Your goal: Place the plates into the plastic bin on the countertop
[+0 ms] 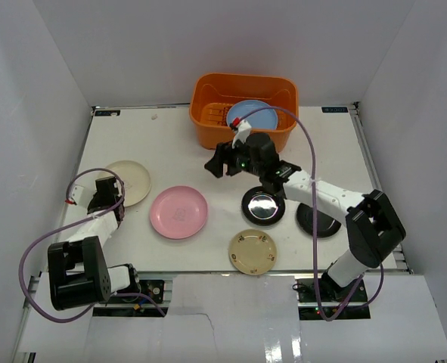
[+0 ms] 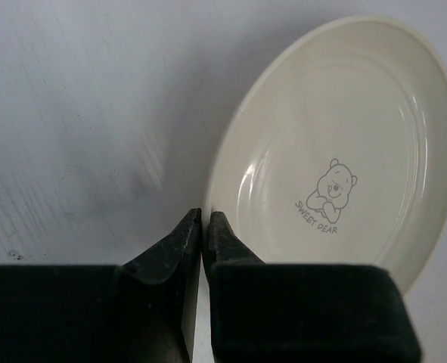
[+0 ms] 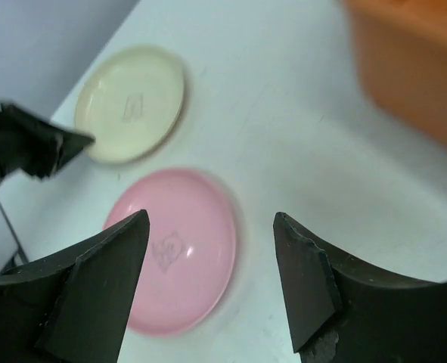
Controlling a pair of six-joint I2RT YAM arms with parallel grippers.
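left claw (image 2: 206,216) pinching cream plate (image 2: 344,113), "sweet pear" beneath bear drawing (image 2: 335,183)

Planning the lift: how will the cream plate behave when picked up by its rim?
Probably stiff: the cream plate looks like hard glazed ware. Its glossy sheen suggests a slippery rim, so a pinch by the left tool may slip. Held at one edge, it would likely tilt.

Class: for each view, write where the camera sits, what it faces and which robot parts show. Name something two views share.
Top: above and behind the arms, looking down on the table; both arms show.
Left wrist: looks down at the cream plate; the closed left hand shows.
Right wrist: faces the pink plate; the open right hand shows.
Shared: both wrist views show the cream plate.
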